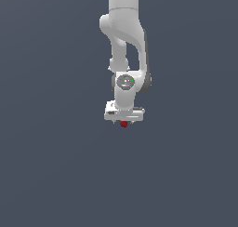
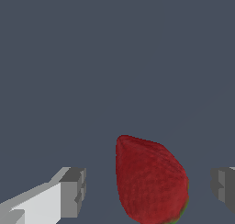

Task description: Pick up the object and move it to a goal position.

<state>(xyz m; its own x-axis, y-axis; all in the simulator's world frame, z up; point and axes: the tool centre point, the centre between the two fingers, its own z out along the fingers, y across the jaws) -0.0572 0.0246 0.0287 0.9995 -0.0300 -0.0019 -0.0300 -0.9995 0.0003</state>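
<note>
1. Positioning over the target is where I judge this step to stand: the gripper (image 1: 123, 122) hangs low under the white arm (image 1: 124, 40), with the strawberry (image 1: 123, 124) showing as a small dark red spot directly below the hand.

2. In the wrist view the pincer is spread. One grey fingertip (image 2: 73, 192) stands on one side of the strawberry (image 2: 149, 182) and the other fingertip (image 2: 223, 187) on the opposite side; grey floor (image 2: 114, 58) shows in both gaps, so neither pad touches the fruit.

3. The strawberry lies between the fingers but not centred. It appears nearer the second fingertip than the first.

4. Advice for the grasp: I would shift the hand slightly so the fruit sits midway between the pads before closing. An off-centre close would likely push the fruit sideways first.

5. The body is tapered and lumpy, so I would aim the pads at its broadest part, not the narrow end, where it could squeeze out.

6. I cannot tell from either view whether the fingertips have reached floor level; I would confirm depth before closing.

7. No goal marker is visible in either view.
</note>
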